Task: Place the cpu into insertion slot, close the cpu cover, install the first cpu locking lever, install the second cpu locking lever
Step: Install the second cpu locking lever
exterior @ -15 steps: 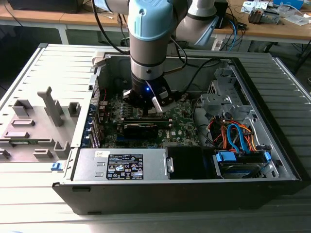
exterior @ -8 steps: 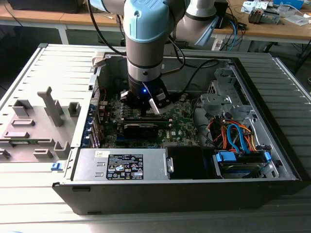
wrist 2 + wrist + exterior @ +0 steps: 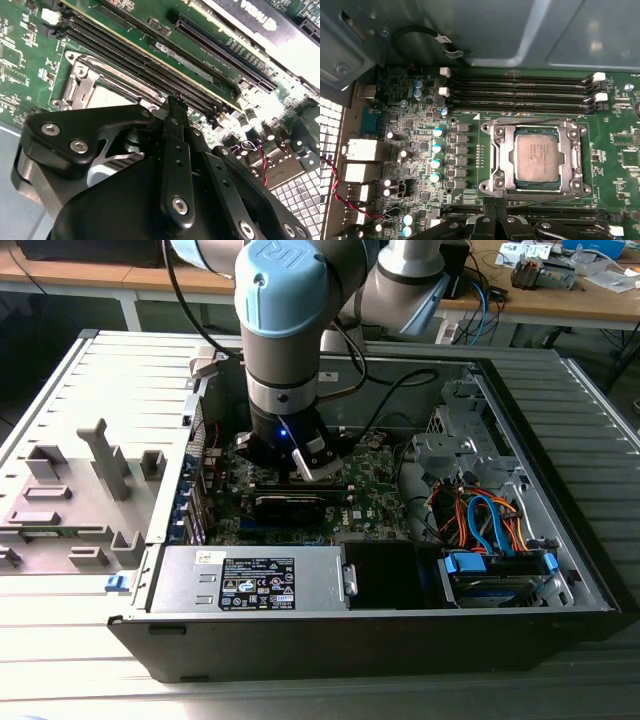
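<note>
Your gripper (image 3: 300, 462) sits low inside the open computer case (image 3: 560, 570), over the green motherboard (image 3: 385, 502). In the second wrist view its black fingers (image 3: 175, 145) come together at one tip with nothing between them, so they are clenched on empty air just beside the socket.

In the first wrist view the cpu (image 3: 537, 158) lies flat in the insertion slot (image 3: 536, 156): a square chip with a dull grey metal top, its edges square to the socket walls. The cpu cover (image 3: 575, 159), a thin silver frame with a square window, is down around it, and the chip shows through the window. Thin wire levers run along the socket's edges; you cannot tell whether they are latched.

Four long black memory slots (image 3: 520, 92) with white end clips run parallel to one side of the socket. A row of silver-topped capacitors (image 3: 437, 155) stands on the other side. In the exterior view, a grey power supply (image 3: 250, 578) and bundled orange and blue cables (image 3: 485, 520) fill the case's near side.
</note>
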